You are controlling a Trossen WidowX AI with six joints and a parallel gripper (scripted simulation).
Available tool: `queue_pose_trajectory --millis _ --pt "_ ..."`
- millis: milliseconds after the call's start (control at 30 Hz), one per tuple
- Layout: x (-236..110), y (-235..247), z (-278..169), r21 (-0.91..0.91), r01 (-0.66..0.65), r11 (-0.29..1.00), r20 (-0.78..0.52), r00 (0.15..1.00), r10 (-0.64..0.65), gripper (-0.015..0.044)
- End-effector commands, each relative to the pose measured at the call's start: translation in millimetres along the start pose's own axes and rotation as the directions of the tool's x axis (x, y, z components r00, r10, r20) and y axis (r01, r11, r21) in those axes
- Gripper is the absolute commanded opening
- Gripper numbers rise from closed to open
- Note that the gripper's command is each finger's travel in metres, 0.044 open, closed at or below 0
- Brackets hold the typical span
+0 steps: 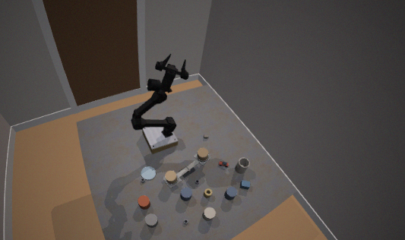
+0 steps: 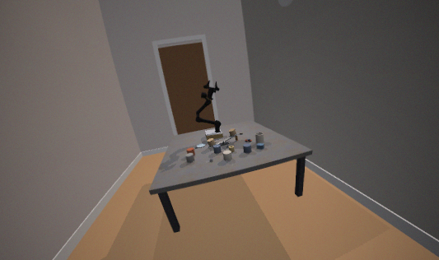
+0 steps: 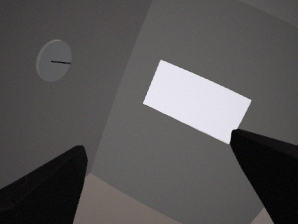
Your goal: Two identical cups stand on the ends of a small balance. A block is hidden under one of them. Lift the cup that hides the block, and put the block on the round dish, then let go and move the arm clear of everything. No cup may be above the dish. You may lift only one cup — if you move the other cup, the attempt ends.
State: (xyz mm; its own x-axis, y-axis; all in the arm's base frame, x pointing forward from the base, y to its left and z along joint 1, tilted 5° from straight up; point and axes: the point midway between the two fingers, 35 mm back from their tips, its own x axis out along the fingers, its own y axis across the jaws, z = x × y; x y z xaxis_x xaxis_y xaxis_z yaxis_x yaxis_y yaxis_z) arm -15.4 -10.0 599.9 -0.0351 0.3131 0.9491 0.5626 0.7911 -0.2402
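Observation:
Two tan cups stand on the ends of a small grey balance (image 1: 187, 169): the near-left cup (image 1: 171, 177) (image 2: 211, 142) and the far-right cup (image 1: 203, 153) (image 2: 232, 132). The near-left end looks a little lower. No block shows. The round pale-blue dish (image 1: 148, 173) (image 2: 200, 146) lies left of the near-left cup. My gripper (image 1: 175, 64) (image 2: 212, 85) (image 3: 160, 145) is open and empty. It points up, high above the arm's base and far from the cups. The wrist view shows only walls and the ceiling between the fingers.
Several cylinders stand in front of the balance: red (image 1: 143, 202), grey (image 1: 151, 219), two blue (image 1: 186, 194) (image 1: 231, 192), cream (image 1: 209, 213). A yellow ring (image 1: 207, 192), a blue block (image 1: 245, 184), a grey hollow cup (image 1: 242, 165) and a small red thing (image 1: 223, 164) lie nearby.

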Motion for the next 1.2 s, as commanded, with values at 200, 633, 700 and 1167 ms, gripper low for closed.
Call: queue_pose_trajectory --millis 200,633,700,1167 --pt "1 24 13 -0.021 -0.096 0.995 0.027 0.995 0.096 0.0440" --pt "-6 88 28 -0.040 -0.345 0.938 0.035 0.937 0.346 0.0440" --pt "-8 99 27 -0.036 -0.384 0.923 0.025 0.923 0.385 0.0440" --pt "-34 170 10 0.026 -0.626 0.779 -0.081 0.776 0.626 0.0440"
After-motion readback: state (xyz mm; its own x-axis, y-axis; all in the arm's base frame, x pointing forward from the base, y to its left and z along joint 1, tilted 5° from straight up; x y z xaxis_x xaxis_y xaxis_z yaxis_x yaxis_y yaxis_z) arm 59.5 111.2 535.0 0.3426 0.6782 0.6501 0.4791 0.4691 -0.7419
